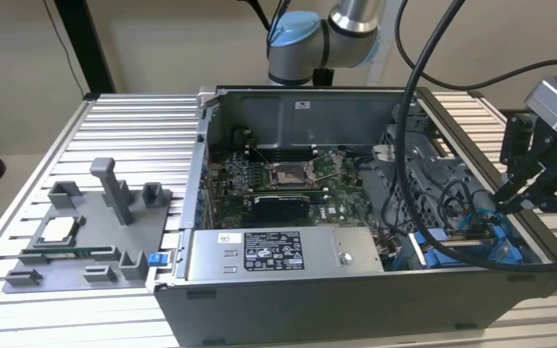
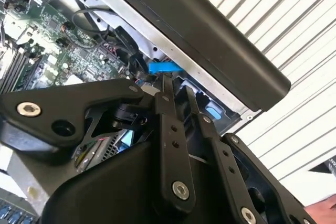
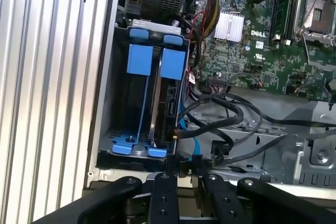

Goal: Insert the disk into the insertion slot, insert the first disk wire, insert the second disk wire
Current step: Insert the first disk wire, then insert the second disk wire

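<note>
The insertion slot (image 3: 122, 103), a grey bay with blue rails, sits at the case's corner; in the exterior view the slot (image 1: 452, 243) is at the lower right. The disk (image 3: 168, 100) stands on edge inside it, between the blue rails. A thin blue wire (image 3: 195, 142) and thick black wires (image 3: 226, 114) curl beside the disk's connector end. My gripper (image 3: 182, 165) hovers just off the bay's end, fingers drawn together; whether anything sits between the tips is hidden. In the exterior view the gripper (image 1: 503, 206) hangs over the case's right wall. In the second wrist view the gripper (image 2: 177, 85) points at a blue tab (image 2: 164, 67).
The open computer case (image 1: 211, 130) lies on a ribbed aluminium table (image 1: 133, 138). A grey labelled power-supply box (image 1: 278, 254) fills the front, the motherboard (image 1: 289, 181) lies behind it. A grey fixture (image 1: 75, 232) holding parts stands at the exterior view's left. A thick black cable (image 1: 409, 130) crosses above the case.
</note>
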Robot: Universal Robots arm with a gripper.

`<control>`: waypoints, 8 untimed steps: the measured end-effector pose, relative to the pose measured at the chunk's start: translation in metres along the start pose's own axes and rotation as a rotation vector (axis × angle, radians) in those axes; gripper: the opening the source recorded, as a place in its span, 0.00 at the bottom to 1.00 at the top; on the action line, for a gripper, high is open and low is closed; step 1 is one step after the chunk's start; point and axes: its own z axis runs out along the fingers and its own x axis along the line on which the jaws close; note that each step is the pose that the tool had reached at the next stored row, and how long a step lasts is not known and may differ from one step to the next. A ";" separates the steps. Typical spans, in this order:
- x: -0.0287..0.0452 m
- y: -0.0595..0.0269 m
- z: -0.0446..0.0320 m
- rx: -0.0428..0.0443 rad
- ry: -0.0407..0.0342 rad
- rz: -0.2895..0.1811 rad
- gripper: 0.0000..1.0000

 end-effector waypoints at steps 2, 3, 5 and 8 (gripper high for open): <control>0.0001 0.0000 0.0002 0.0008 0.0000 0.006 1.00; 0.0001 0.0000 0.0004 0.0009 -0.0002 0.007 1.00; 0.0002 0.0000 0.0013 0.0013 -0.0007 0.010 1.00; 0.0004 -0.0001 0.0029 0.0021 -0.0027 0.014 1.00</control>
